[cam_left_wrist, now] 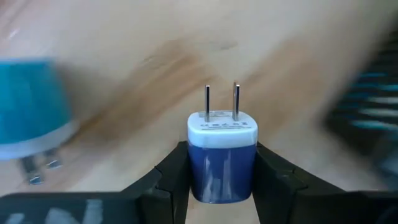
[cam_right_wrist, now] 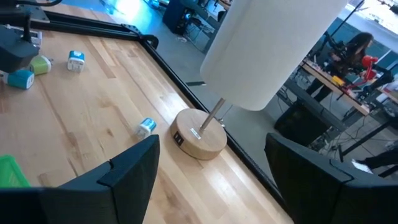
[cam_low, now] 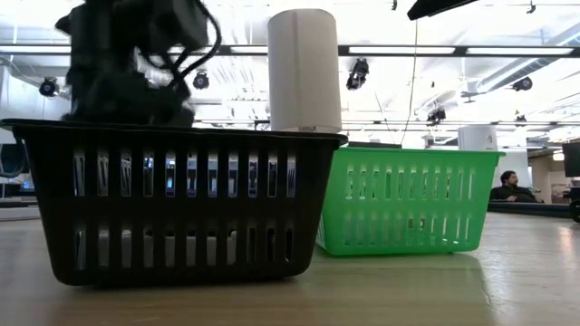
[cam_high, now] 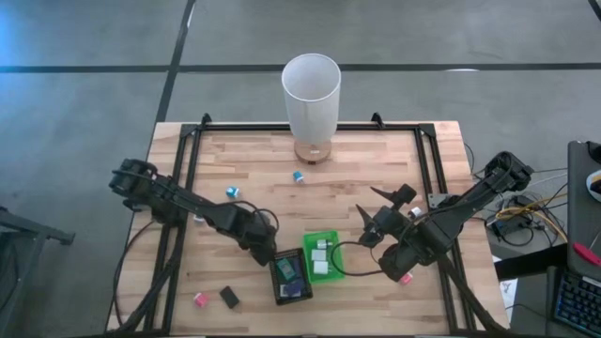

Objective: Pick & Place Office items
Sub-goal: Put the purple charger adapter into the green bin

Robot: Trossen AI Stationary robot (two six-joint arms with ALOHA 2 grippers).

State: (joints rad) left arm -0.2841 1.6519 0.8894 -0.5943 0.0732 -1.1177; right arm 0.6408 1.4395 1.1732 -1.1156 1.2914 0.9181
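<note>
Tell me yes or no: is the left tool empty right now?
No. In the left wrist view, the left tool is shut on a blue and white plug charger, prongs pointing away.

Black tray (cam_high: 291, 282), green tray (cam_high: 322, 255), lamp (cam_high: 311, 94)

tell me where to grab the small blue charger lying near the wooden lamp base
Grip the blue charger across its flat body sides, coming from straight above. It appears to lie on its side with open table around it, beside the wooden base; avoid the prong end. The right gripper, open, seems nearest.
</note>
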